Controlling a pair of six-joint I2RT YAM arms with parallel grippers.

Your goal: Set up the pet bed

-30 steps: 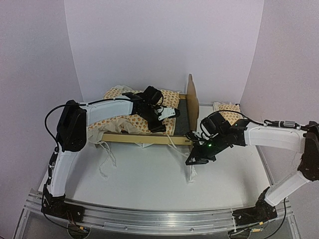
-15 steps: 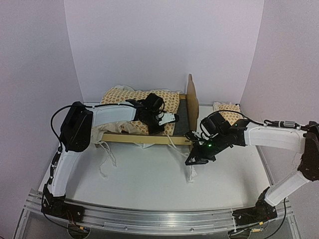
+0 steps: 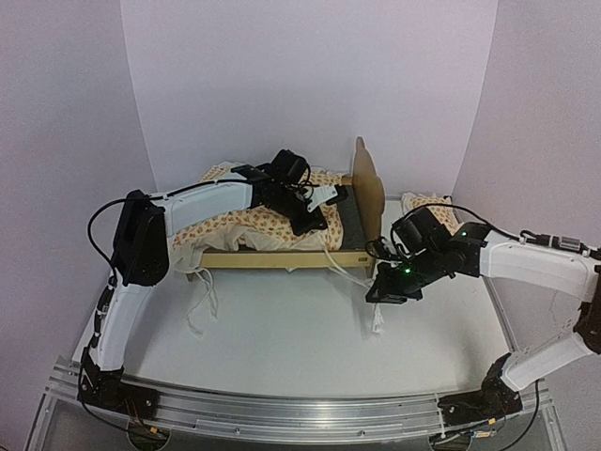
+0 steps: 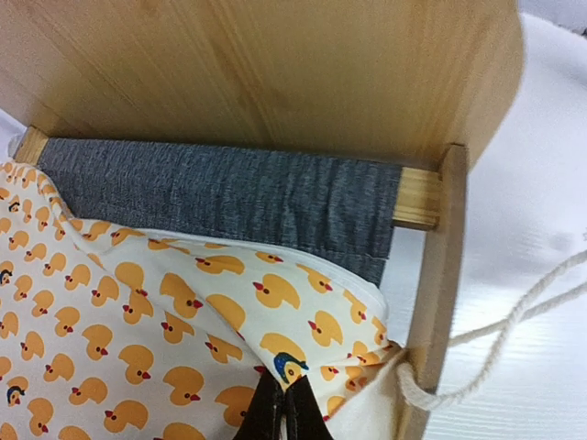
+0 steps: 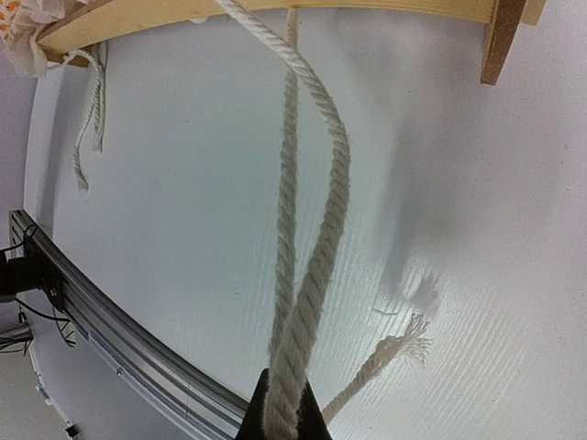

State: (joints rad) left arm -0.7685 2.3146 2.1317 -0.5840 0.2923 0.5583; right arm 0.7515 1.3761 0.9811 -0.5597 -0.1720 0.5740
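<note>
Orange duck-print fabric of the cushion (image 4: 138,312) is now pinched by the left end effector (image 3: 310,224), whose fingers stood apart a second ago. The cushion has come nearer to the headboard (image 3: 368,188), so laying it flat seems close. The right end effector (image 3: 387,289) stays closed on a white cord (image 5: 312,257). The pet bed (image 3: 282,258) stands at the back of the white tabletop (image 3: 282,348), between plain pale walls (image 3: 310,75).

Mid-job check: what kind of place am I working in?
Probably a lab test booth: plain pale walls wrap a white table, with a metal rail along its near edge.
</note>
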